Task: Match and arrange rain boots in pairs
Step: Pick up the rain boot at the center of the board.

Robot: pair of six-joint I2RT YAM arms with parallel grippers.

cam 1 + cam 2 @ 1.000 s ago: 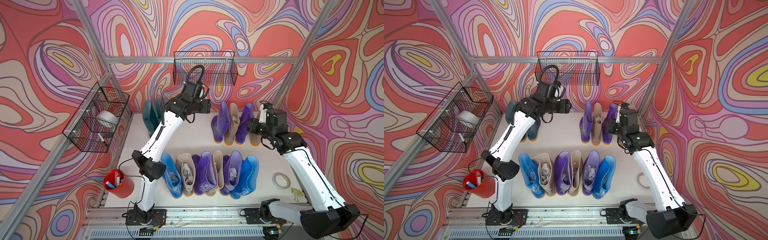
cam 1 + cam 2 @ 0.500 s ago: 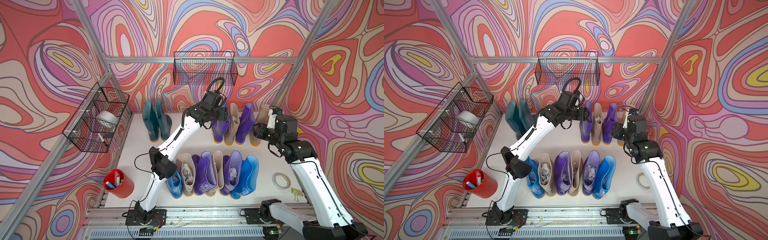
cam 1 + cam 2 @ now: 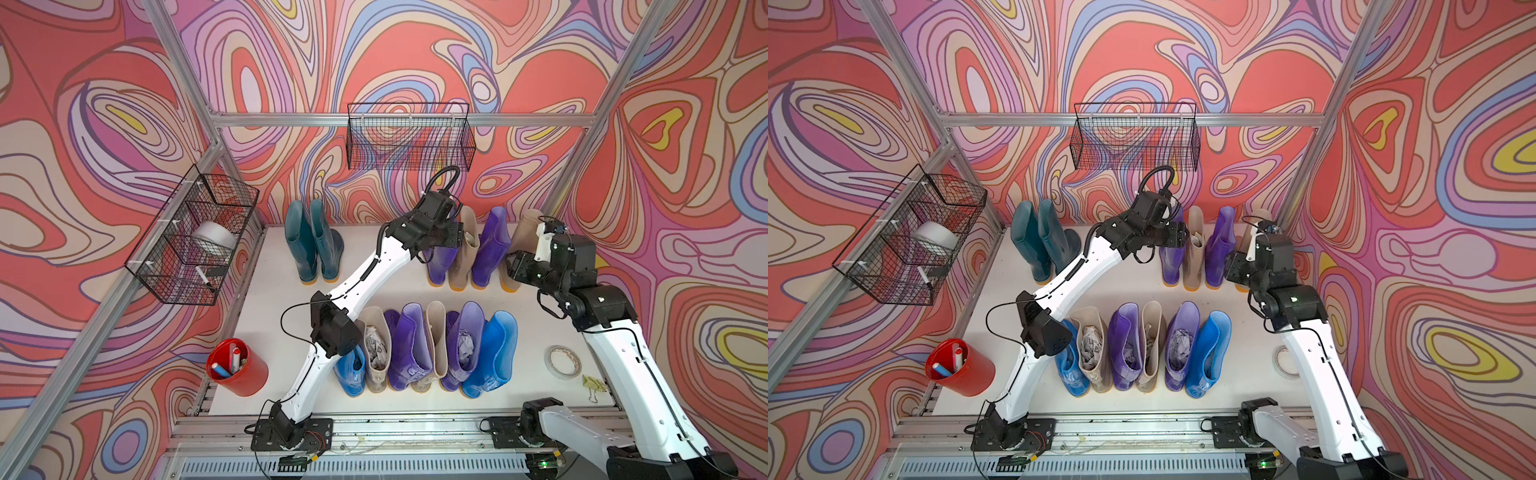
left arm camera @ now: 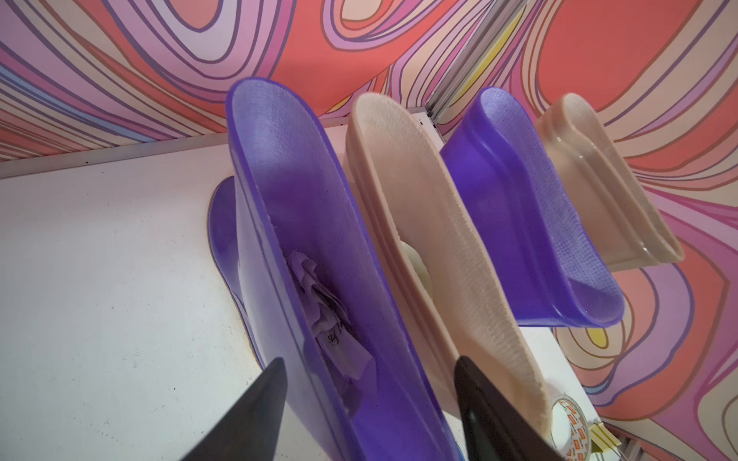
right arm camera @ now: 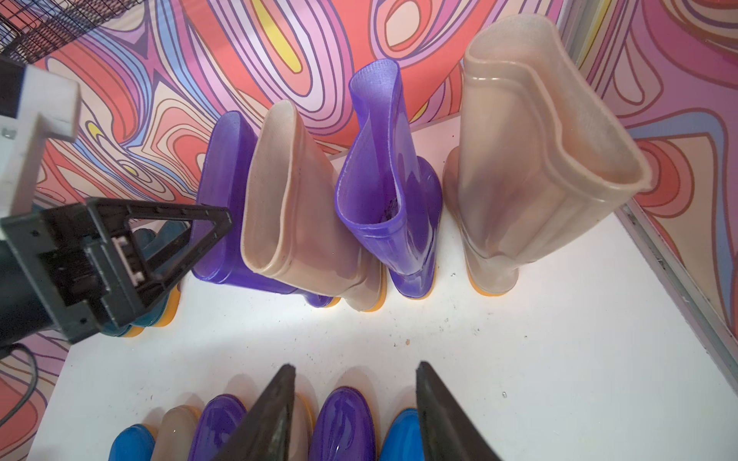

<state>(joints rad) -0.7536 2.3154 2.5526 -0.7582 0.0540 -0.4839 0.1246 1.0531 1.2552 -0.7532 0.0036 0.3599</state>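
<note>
Rain boots stand in two rows on the white table (image 3: 365,270). The back row holds a teal pair (image 3: 313,245), then a purple boot (image 3: 440,266), a beige boot (image 3: 467,257), a purple boot (image 3: 492,245) and a beige boot (image 3: 525,224). The front row (image 3: 415,345) runs blue, beige, purple, beige, purple, blue. My left gripper (image 4: 373,399) is open and straddles the top of the paper-stuffed purple boot (image 4: 303,223), beside the beige one (image 4: 419,223). My right gripper (image 5: 355,399) hangs open and empty in front of the back row's right end (image 3: 513,270).
A red cup of markers (image 3: 239,370) stands front left. A tape roll (image 3: 562,361) and a yellow clip (image 3: 594,384) lie front right. Wire baskets hang on the left wall (image 3: 195,241) and the back wall (image 3: 409,137). The back row sits close to the corner.
My left arm has swung right, from above the gap right of the teal pair to the back row's leftmost purple boot. My right arm has drawn back a little to the right.
</note>
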